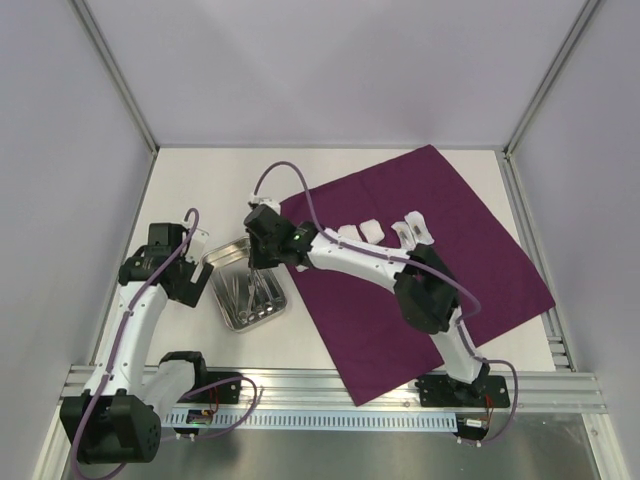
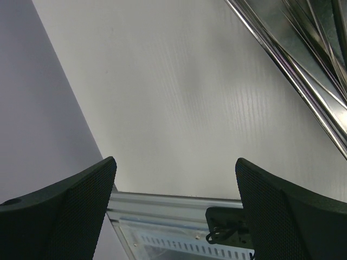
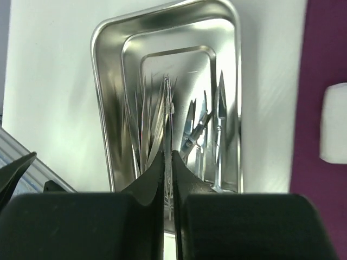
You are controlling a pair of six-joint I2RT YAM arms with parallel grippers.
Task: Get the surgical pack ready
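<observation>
The purple cloth [image 1: 480, 250] lies flat and spread on the right part of the table [image 1: 190, 180], with one corner pointing far; a few white gauze pads [image 1: 370, 229] rest on its left part; the steel tray [image 1: 222, 256] stands on the bare table just beside the left edge of the cloth, with instruments [image 3: 219, 108] inside; the right gripper [image 3: 168, 154] hangs over the tray, its fingers pressed together on one thin steel instrument [image 3: 167, 108]; the left gripper [image 2: 174, 161] is spread wide to the left of the tray and holds nothing.
</observation>
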